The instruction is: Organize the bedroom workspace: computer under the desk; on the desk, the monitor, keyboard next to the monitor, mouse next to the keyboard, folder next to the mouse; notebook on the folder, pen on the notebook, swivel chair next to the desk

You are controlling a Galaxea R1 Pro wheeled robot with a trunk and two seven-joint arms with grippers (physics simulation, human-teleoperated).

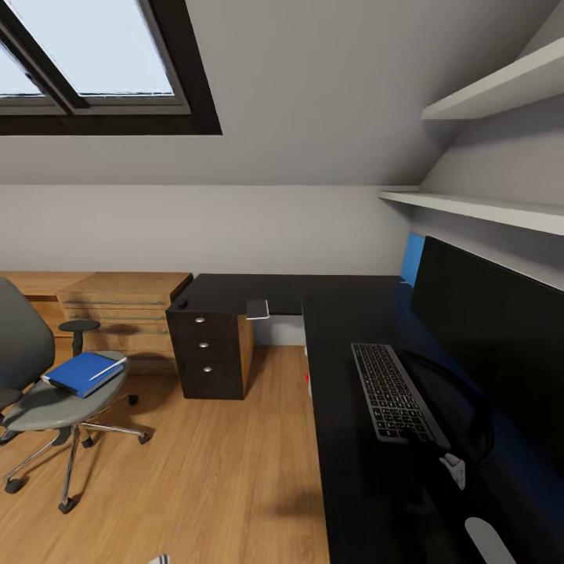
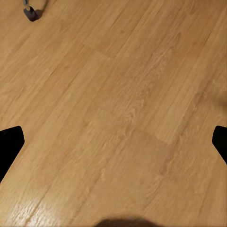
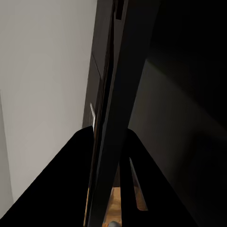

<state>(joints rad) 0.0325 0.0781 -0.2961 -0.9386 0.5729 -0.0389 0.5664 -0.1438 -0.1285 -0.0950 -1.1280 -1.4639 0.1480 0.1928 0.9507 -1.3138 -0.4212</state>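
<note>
Nearest me, my left end effector (image 2: 113, 142) hangs over bare wood floor (image 2: 118, 94), fingers spread wide and holding nothing; a chair castor (image 2: 31, 13) sits beyond it. My right end effector (image 3: 111, 156) is clamped on the keyboard (image 1: 489, 345), its thin edge running between the fingers. On the black tabletop (image 1: 345, 439) the keyboard (image 1: 392, 392) lies just beside the monitor, toward the tabletop's front edge. Across the floor, the swivel chair (image 1: 47, 392) stands well apart from the tabletop with the blue folder (image 1: 82, 373) on its seat. A drawer unit (image 1: 207, 352) stands under the tabletop's far corner.
</note>
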